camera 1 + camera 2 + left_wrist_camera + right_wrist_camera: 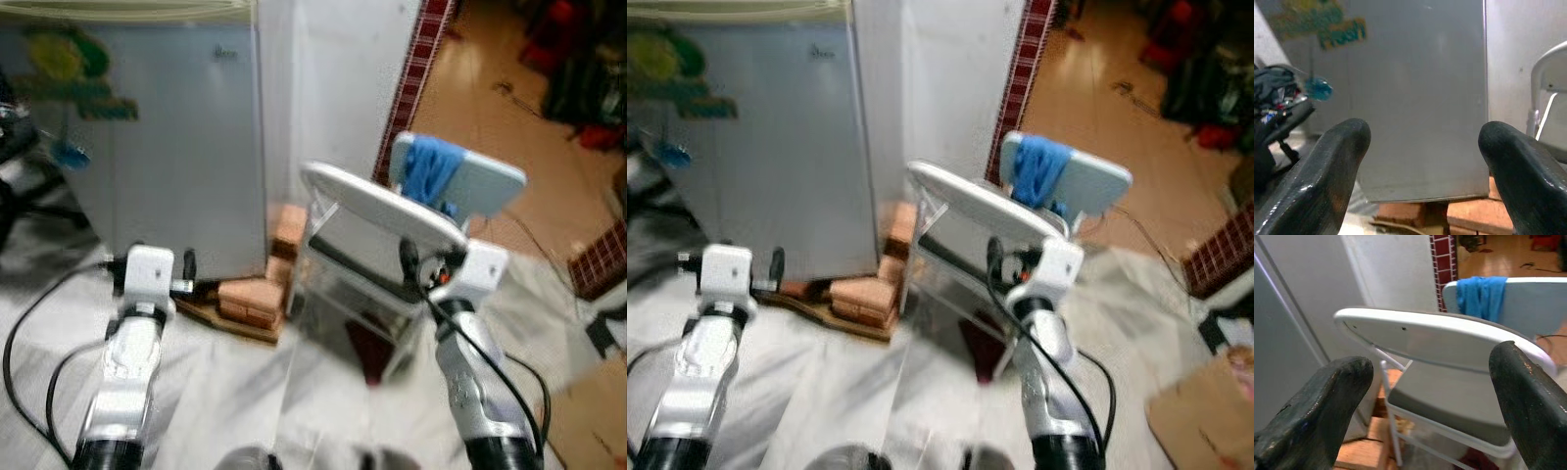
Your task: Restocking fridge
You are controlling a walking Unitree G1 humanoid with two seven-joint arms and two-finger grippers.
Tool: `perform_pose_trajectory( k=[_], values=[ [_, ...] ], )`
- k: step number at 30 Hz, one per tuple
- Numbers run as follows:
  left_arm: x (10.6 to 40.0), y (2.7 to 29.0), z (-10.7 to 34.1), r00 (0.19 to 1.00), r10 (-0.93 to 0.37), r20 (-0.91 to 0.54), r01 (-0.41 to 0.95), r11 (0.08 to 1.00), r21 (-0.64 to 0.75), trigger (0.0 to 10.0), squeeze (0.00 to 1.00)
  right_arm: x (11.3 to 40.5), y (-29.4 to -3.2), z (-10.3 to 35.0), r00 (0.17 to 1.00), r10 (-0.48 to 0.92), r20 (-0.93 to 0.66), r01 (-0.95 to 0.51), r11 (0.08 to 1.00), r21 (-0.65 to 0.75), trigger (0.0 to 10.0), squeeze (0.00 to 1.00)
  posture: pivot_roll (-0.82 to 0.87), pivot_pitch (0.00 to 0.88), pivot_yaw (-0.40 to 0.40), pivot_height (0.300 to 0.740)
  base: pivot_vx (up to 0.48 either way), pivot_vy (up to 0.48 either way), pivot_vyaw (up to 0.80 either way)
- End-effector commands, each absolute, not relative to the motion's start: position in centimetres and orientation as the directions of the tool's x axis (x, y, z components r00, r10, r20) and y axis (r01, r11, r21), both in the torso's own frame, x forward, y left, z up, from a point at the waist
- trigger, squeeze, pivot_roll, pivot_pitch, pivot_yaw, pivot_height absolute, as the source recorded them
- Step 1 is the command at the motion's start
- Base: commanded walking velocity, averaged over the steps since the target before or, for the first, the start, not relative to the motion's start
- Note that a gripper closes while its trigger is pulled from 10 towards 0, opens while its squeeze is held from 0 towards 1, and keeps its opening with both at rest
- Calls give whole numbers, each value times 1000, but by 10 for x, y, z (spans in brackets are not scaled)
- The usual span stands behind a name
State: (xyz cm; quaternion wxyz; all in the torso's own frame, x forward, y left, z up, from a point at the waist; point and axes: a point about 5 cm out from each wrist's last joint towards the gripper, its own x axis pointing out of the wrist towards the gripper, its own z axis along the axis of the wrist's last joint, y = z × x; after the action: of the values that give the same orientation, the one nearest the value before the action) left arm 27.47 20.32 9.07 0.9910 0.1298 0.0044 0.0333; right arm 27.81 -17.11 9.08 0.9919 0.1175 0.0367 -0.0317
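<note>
The fridge [167, 147], a single grey unit with a green and yellow sticker on its door, stands with the door shut, raised on bricks [257, 294] and a wooden board. No food or drink to be stocked can be made out, and neither gripper carries anything. A shut door and empty grippers would fit either a stage with the goods yet to be fetched or one with the goods already inside; the contents are hidden, so progress cannot be judged further.

Left gripper [1422, 166]: fingers spread wide, nothing between them, held up facing the fridge door. Right gripper [1437, 404]: fingers likewise spread and empty, held beside the fridge and facing the nearer chair.

Count: one fridge. Two white folding chairs stand just beside the fridge, the nearer chair [377, 211] and a farther chair [485, 181] behind it with one blue cloth [428, 168] draped over its back. White marble tile [255, 392] covers the floor before the fridge.
</note>
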Motion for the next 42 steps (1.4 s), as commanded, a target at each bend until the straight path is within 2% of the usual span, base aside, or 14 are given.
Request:
perform_pose_trajectory(
  k=[1, 4, 7, 16, 34, 42],
  values=[
    [274, 197, 89, 999, 40, -23, -34, 970, 239, 10000, 0, 278, -173, 88, 992, -75, -98, 92, 979, 184, 10000, 0, 48, 32, 1, 740, 0, 480, 0],
    [275, 195, 90, 999, 25, -33, -18, 976, 218, 10000, 0, 279, -170, 86, 992, -69, -103, 90, 974, 209, 10000, 0, 48, 28, 3, 740, 0, 480, 0],
    [276, 193, 90, 999, 17, -37, -8, 977, 213, 10000, 0, 277, -171, 85, 991, -94, -99, 110, 981, 161, 10000, 0, 46, 27, 4, 740, 0, 480, 0],
    [276, 192, 92, 999, 7, -45, 2, 980, 199, 10000, 0, 274, -173, 89, 995, -72, -76, 88, 965, 246, 10000, 0, 40, 29, 9, 740, 0, 480, 0],
    [280, 192, 95, 999, 1, -40, 7, 980, 199, 10000, 0, 276, -171, 88, 995, -70, -71, 85, 964, 250, 10000, 0, 48, 21, 9, 740, 0, 480, -733],
    [280, 191, 95, 999, -8, -43, 16, 980, 197, 10000, 0, 276, -170, 87, 995, -69, -71, 85, 965, 250, 10000, 0, 48, 17, 10, 740, 0, 480, -103]
  ],
)
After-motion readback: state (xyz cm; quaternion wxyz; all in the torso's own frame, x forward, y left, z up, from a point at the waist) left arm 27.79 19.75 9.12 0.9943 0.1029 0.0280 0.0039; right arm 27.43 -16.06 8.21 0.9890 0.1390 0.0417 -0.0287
